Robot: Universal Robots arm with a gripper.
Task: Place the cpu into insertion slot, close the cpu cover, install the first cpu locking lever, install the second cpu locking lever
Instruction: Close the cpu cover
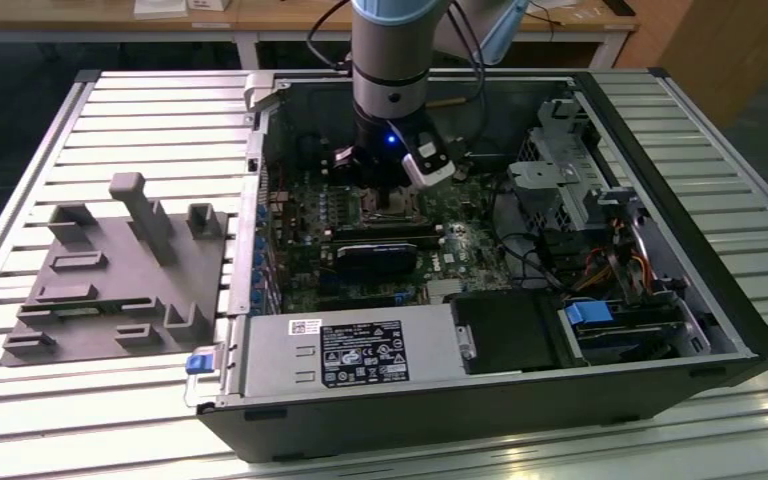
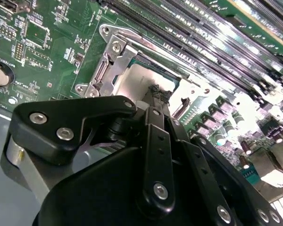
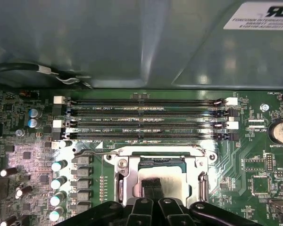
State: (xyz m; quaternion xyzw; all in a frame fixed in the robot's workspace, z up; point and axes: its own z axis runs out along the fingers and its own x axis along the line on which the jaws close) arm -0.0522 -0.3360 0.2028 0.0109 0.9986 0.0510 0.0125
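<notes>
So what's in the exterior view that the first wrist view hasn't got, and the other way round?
Exterior view: the whole computer case, the slatted table, a grey block of holders and the robot arm. First wrist view: a round battery, little silver cans and the silver chip, all up close. Both: the green board and the socket, with the tool right over it.

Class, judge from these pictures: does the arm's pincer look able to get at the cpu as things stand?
Likely yes: in the first wrist view the pincer, tips together, sits right over the cpu, with nothing between them.
</notes>
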